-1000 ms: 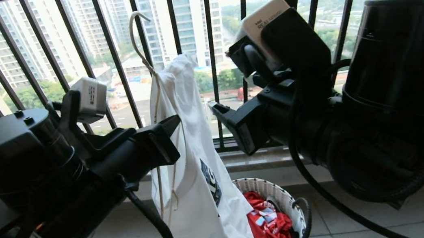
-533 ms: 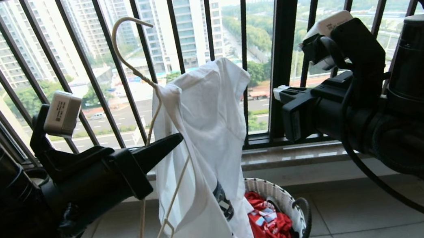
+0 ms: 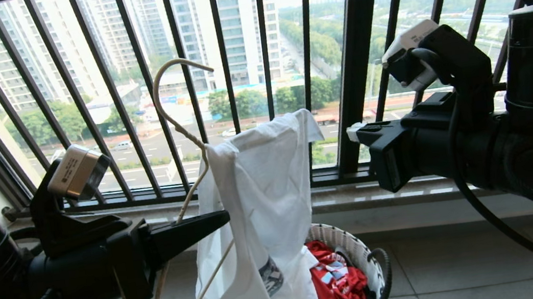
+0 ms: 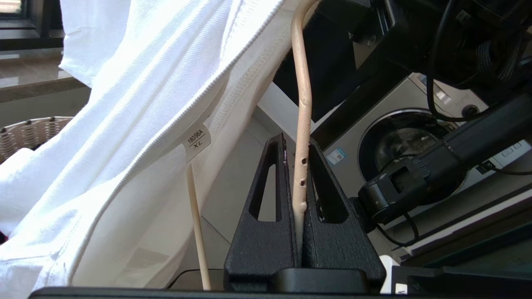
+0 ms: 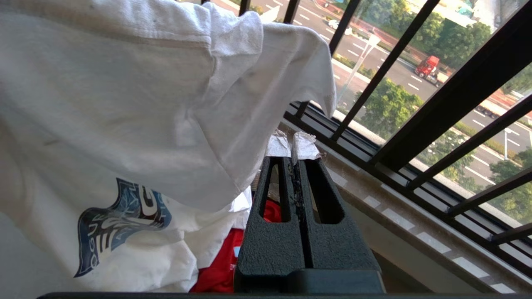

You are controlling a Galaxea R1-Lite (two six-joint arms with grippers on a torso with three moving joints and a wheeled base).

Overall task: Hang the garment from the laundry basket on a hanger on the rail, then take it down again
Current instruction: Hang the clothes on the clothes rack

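The cream wire hanger stands tilted in front of the window, hook up. My left gripper is shut on one of its arms; in the left wrist view the wire runs between the closed fingers of that gripper. The white garment drapes over the hanger, its blue print low down, and its hem reaches into the laundry basket. My right gripper is shut and empty, level with the garment's top and apart from it on the right; its taped tips touch. The rail is out of view.
A red garment lies in the basket. The black barred window railing and a stone sill stand close behind. A washing machine shows in the left wrist view. Tiled floor lies to the right of the basket.
My right gripper has shut and drawn away to the right of the garment. My left gripper has sunk with the hanger, which turned, so the garment's top hangs lower.
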